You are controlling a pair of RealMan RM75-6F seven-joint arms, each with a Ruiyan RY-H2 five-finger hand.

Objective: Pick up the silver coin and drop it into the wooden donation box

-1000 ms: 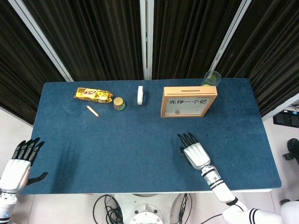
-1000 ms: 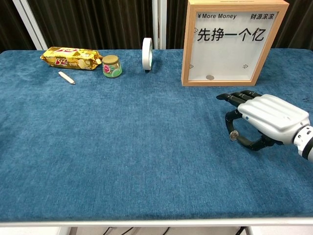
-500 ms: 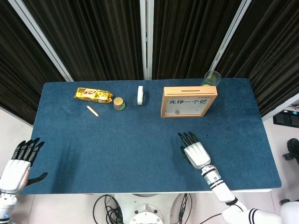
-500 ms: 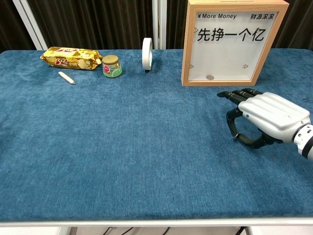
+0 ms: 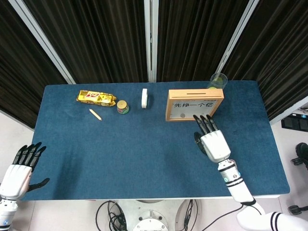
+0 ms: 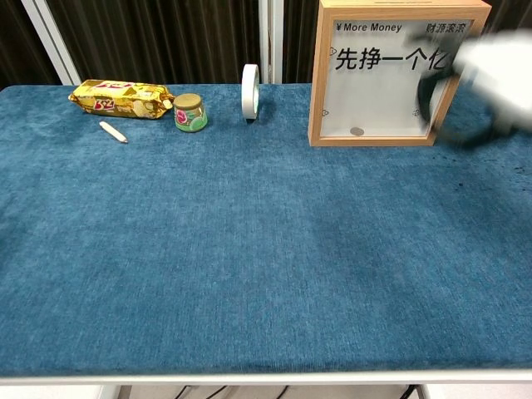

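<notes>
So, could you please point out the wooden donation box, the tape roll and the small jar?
wooden donation box (image 6: 317,91), chest view, left frame edge.
tape roll (image 6: 249,92), chest view, rim.
small jar (image 6: 190,114), chest view, label.

Two robot hands: right hand (image 5: 214,143) and left hand (image 5: 15,169). One wooden donation box (image 5: 195,104), just past the right hand's fingertips (image 5: 206,120). One coin (image 6: 357,131) visible behind the box's front pane. One green cup (image 5: 218,80) behind the box, beyond those fingertips. One roll of white tape (image 5: 144,98), one small jar (image 5: 122,107), one yellow snack packet (image 5: 96,98), one short pale stick (image 5: 95,114), all well apart from either hand's fingers. One blue table (image 5: 120,154).
</notes>
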